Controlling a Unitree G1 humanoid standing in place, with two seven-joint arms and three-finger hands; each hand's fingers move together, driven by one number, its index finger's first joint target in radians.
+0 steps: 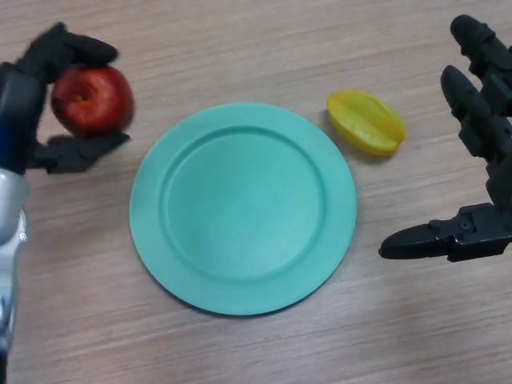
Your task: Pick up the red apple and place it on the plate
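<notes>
Left hand [36, 104] clamped top & bottom on round red apple [93, 99], held just left of round teal plastic plate [242, 207] for carry-over, plate bare w/ yellow star fruit [366, 122] beyond rim, right hand [472, 160] idle, fingers spread.

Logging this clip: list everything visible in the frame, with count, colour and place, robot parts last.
plate: one, teal green, centre of the table, nothing on it.
red apple: one, red, upper left, off the plate to its left, held in the left hand.
star fruit: one, yellow, on the table off the plate's upper right edge.
table: one, light wood grain, under everything.
left hand: one, black, upper left, fingers curled round the apple.
right hand: one, black, right edge, fingers spread, holding nothing.
</notes>
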